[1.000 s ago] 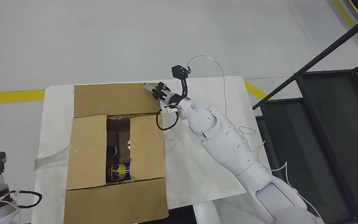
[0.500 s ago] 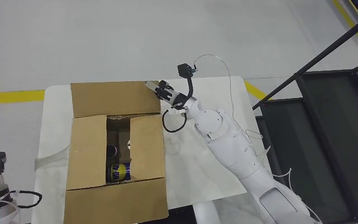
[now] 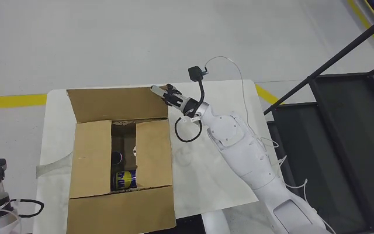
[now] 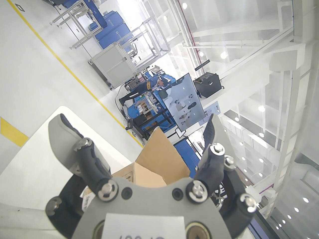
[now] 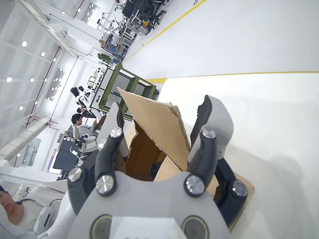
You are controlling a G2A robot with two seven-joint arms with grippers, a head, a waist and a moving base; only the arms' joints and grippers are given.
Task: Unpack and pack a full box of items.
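Top view shows the box (image 3: pixel 90 169) holding 1 blue can (image 3: pixel 124 179), right hand (image 3: pixel 160 92) spread astride its far flap (image 3: pixel 111 103).

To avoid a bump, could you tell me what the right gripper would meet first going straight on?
The box flap: its corner sits between the right gripper's open fingers, so it would likely touch cardboard almost at once, though depth is unclear.

- Box (image 4: pixel 162 155): a small printed mark and a barcode label (image 4: pixel 86 200), neither legible.
- Can (image 3: pixel 124 179): yellow print, illegible.
- Wrist sticker (image 4: pixel 159 225): digits cut off.
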